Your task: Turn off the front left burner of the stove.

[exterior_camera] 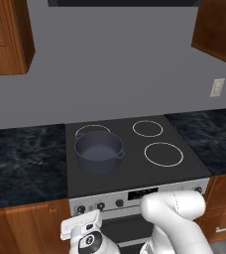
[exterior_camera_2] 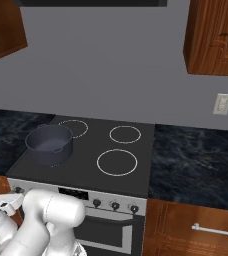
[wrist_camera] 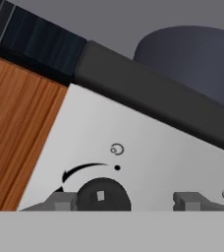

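Observation:
The stove [exterior_camera: 135,171] has a flat black glass top and a silver front panel [wrist_camera: 148,142]. A dark grey pot [exterior_camera: 99,151] covers its front left burner; the ring is hidden under it. My gripper [wrist_camera: 125,202] is close in front of the panel's left end, and it stands open. The leftmost dark knob [wrist_camera: 102,195] sits between the fingertips, close to the left fingertip [wrist_camera: 60,201] and well apart from the right one. A curved arrow and a small ring mark are printed above this knob. In the left base view my hand [exterior_camera: 81,225] hangs just below the knob row.
Further knobs [exterior_camera: 100,205] and a display [exterior_camera: 142,193] run along the panel. Dark marbled countertops [exterior_camera: 21,163] flank the stove. A wooden cabinet front [wrist_camera: 15,133] borders the panel on the left. Drawers with handles [exterior_camera_2: 216,231] lie to the right.

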### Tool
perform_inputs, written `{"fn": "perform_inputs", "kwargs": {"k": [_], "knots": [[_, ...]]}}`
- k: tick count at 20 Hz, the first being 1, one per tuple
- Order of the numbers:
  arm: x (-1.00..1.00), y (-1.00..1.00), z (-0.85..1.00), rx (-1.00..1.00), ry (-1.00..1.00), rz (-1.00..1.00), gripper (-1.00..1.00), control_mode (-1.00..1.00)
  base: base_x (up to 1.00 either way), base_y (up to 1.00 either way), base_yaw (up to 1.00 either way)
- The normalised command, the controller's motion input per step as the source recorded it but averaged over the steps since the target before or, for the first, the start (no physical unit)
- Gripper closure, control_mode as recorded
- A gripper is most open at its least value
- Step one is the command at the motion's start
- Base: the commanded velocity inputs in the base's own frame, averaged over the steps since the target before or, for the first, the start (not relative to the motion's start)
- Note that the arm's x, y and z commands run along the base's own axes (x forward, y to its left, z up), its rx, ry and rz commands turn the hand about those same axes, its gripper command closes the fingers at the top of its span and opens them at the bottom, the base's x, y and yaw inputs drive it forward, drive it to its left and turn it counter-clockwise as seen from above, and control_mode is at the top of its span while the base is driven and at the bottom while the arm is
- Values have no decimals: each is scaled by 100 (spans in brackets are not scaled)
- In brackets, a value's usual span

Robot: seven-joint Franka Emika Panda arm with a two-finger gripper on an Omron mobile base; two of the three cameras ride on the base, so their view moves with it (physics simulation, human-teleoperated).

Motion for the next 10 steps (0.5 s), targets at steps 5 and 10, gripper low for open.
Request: {"fn": "perform_inputs", "kwargs": {"k": [5,10], "knots": [[-4,22,-13,0,1,0,-100,-100,0,0,0],[-1,17,-15,0,0,0,-100,-100,0,0,0]]}}
